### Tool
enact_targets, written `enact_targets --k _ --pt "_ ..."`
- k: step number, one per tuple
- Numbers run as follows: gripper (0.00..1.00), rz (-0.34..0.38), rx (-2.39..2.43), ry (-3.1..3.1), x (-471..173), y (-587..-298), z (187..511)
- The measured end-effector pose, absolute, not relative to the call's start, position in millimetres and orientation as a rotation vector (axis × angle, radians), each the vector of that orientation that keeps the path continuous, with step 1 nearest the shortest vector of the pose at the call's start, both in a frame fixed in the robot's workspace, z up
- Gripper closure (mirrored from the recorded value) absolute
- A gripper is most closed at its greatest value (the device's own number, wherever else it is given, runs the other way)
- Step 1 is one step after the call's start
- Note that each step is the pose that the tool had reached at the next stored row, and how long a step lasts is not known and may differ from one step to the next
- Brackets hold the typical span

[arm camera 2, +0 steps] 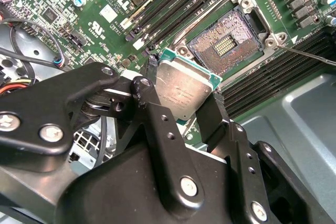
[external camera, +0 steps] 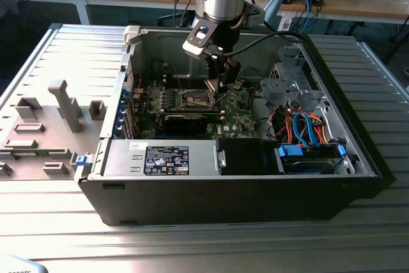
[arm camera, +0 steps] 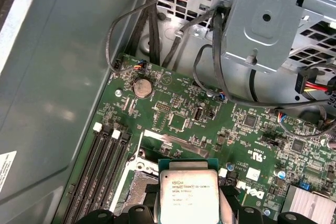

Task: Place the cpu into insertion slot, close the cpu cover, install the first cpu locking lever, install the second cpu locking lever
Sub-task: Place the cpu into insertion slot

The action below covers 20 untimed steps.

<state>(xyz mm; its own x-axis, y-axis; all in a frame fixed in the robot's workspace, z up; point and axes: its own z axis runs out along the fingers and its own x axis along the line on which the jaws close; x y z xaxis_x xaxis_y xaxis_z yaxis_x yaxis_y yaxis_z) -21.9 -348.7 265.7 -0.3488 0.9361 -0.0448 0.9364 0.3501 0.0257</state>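
Note:
My gripper is shut on the cpu, a flat silvery square held by two opposite edges between the black fingers. The chip hangs a little above the green board, overlapping one corner of the insertion slot, whose contact field lies bare inside its silver rim. In the first wrist view the cpu hovers beside the insertion slot. The exterior view has the gripper low inside the open computer case, just above the slot. A thin locking lever sticks out free past the slot. The cpu cover is out of view.
Black memory slots flank the socket. A long black card lies in front of it, and a labelled power supply box in front of that. A drive cage with cables is at the exterior view's right, and case walls surround the board.

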Motion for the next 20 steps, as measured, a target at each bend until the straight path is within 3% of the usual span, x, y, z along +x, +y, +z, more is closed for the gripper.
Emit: enact_targets --k 20 --pt "0.46 -0.007 1.775 2.529 -21.9 -348.7 265.7"
